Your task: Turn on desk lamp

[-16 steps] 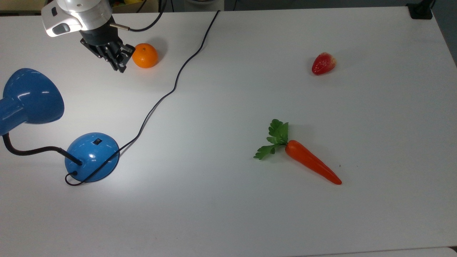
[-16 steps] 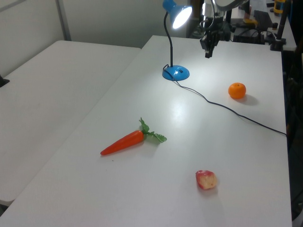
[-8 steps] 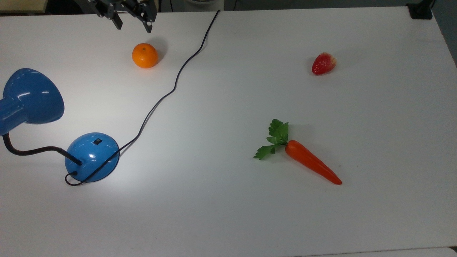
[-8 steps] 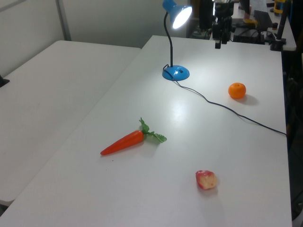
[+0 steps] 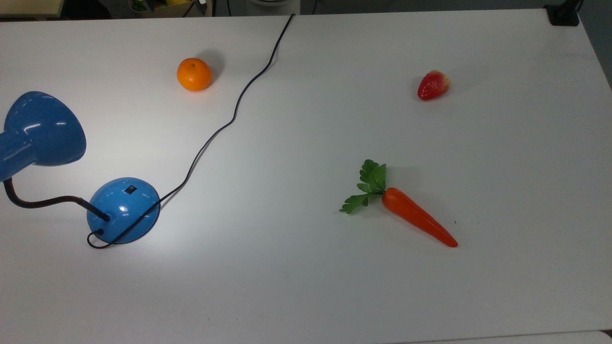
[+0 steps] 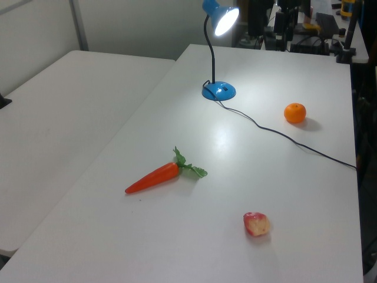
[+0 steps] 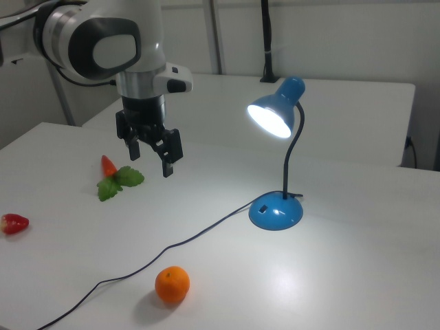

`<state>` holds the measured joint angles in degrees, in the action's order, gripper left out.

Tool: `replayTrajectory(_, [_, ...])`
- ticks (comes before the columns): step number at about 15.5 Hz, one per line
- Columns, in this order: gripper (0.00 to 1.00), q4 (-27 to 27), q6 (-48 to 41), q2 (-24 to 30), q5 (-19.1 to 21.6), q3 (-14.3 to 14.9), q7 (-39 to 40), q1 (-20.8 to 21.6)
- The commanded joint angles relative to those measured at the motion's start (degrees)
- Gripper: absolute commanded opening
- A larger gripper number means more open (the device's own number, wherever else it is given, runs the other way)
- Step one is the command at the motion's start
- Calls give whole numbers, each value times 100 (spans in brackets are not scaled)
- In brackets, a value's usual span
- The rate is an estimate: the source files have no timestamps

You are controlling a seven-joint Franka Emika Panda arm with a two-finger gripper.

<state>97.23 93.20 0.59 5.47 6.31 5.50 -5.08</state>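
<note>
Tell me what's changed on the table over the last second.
The gripper has pulled back from beside the orange, leaving the top view past its upper edge; its fingers, shut a second ago, are now open and empty. The desk lamp stayed lit and in place, and the orange, the carrot, the strawberry and the lamp's cord did not move.

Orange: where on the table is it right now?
In the top view the orange sits upper left on the table, between the desk lamp and its cord.
</note>
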Motion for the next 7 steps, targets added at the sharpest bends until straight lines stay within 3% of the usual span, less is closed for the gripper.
replayTrajectory(1, [100,156,-82,126,104,46,171,7])
replayTrajectory(7, [100,77,-258,117,42,46,110,15])
